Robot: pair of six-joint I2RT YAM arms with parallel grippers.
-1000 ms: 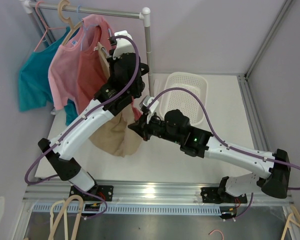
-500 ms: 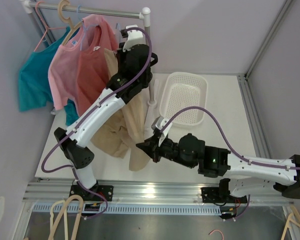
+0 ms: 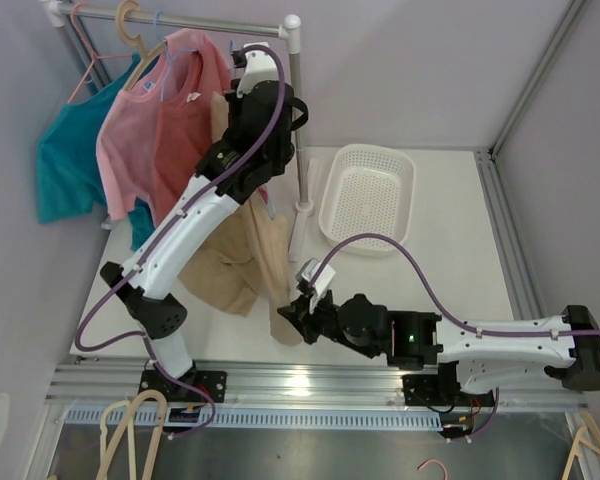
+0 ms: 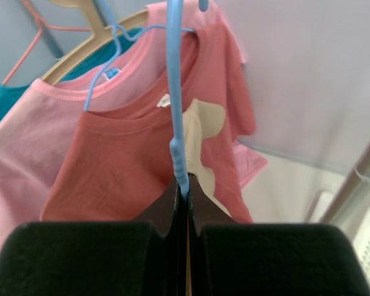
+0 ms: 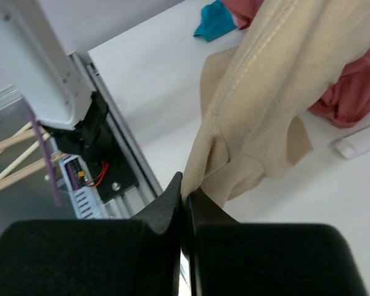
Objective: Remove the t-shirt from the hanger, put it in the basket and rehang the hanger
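L gripper (image 4: 182, 186) nips thin blue hanger (image 4: 174, 92), R gripper (image 5: 185, 186) beige tee (image 5: 265, 105).

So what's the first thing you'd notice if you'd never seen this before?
Probably the beige t-shirt, pulled long between two robot arms in the middle: the left tool grips a blue hanger up by the rack, and the right tool pinches the shirt's edge low near the front of the table. Next, the teal shirt, pink shirt and red shirt hanging at the back left, and the white basket on the right.
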